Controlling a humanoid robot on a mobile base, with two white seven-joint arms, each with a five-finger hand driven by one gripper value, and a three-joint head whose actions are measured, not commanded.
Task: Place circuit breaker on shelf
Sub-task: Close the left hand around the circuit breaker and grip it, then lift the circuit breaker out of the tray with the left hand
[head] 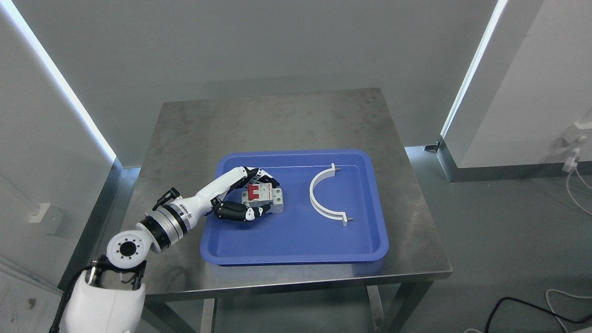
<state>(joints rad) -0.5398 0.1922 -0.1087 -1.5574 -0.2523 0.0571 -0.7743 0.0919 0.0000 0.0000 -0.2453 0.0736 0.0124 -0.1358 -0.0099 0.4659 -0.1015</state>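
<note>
Circuit breaker (262, 197) in blue tray (296, 245), left-hand fingers (266, 178) curled around it

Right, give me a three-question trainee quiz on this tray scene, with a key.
1. True or false: the circuit breaker lies inside the blue tray.
2. Which hand is on the breaker? A) the left hand B) the right hand C) a person's hand
3. Fill in: the white curved bracket lies to the breaker's ____ in the head view.

Key
1. True; it sits in the tray's left half.
2. A; its fingers curl around the breaker on both sides, and no right arm shows.
3. Right; it lies apart from the breaker, on the tray floor.
</note>
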